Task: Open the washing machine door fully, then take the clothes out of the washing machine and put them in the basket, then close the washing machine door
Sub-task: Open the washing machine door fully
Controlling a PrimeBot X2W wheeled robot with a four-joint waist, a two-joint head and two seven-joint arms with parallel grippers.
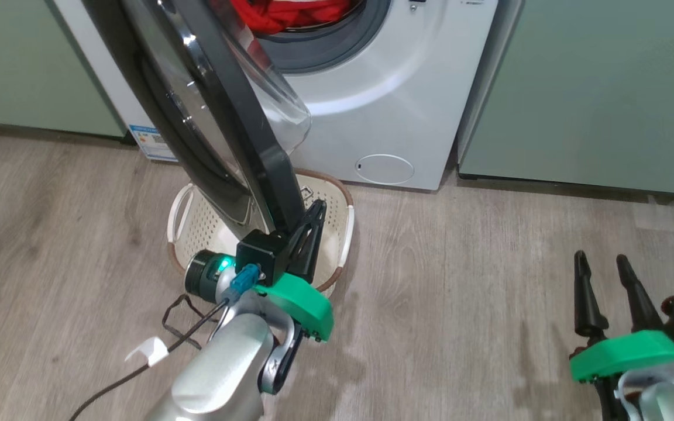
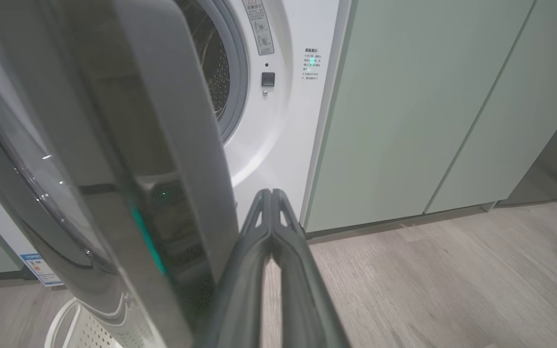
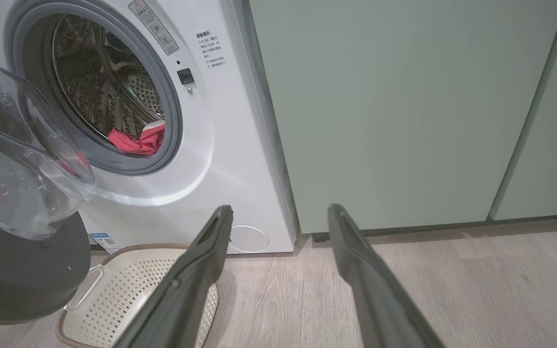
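Fingers, left gripper (image 1: 315, 207): pressed together, nothing between them; just beside free edge of door (image 1: 243, 117), perhaps touching.
Door: partly open, hanging over basket (image 1: 199, 225); stiff, hinged, glossy, likely slippery; best pushed at rim.
Basket: on floor (image 1: 489, 263) before washer (image 1: 401, 88); empty where visible.
Clothes (image 1: 290, 11): red heap at washer's mouth; soft, light, limp; probably easiest pinched at raised fold.
Right gripper (image 1: 600, 260): fingers spread, holding nothing, well above floor, well apart from washer.
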